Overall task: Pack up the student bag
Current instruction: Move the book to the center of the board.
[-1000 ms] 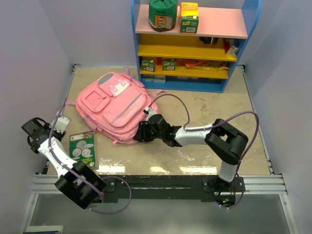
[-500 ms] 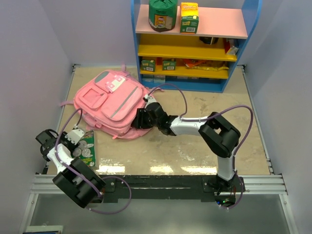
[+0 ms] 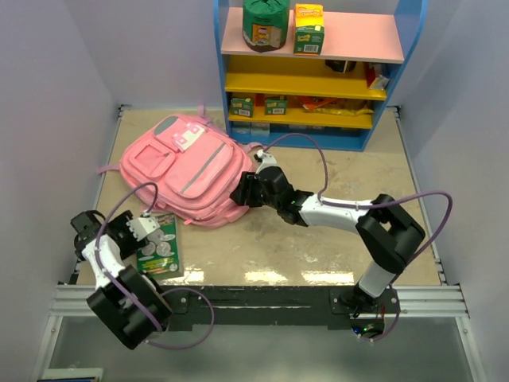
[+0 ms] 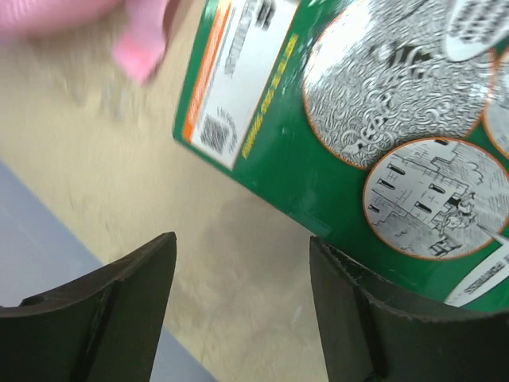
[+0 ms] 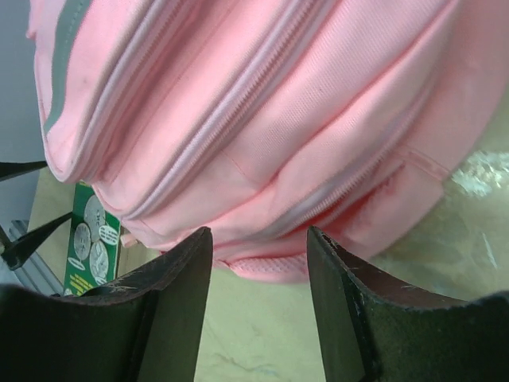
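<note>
From above, we see the student bag (image 3: 187, 163) lying front-up on the far-left part of the surface (image 3: 334, 171), in front of the shelf unit (image 3: 310, 79). Its long axis runs slantwise from far left to near right, across its grey stripe. The right end effector (image 3: 242, 191) is at the bag's right edge, with the bag to its left; we cannot tell whether it touches the bag or is just beside it. That arm reaches low across the surface from its base at the near right. The left end effector (image 3: 145, 232) is at the near left, over the edge of a green flat pack (image 3: 165, 248) that lies close by the bag's near edge, and its arm is folded tight above its base. We judge the right arm nearer the bag and the left nearer the pack.

In the left wrist view, the left end effector (image 4: 238, 310) stands wide with nothing in it and bare surface under the gap. The pack lies ahead and to the right, its edge passing behind the right finger. A blurred pink strap (image 4: 143, 44) shows at the top left.

In the right wrist view, the right end effector (image 5: 258, 306) is parted and holds nothing. The bag fills the view ahead, its zips running slantwise and its lower hem in line with the gap; we see no fabric pinched.
</note>
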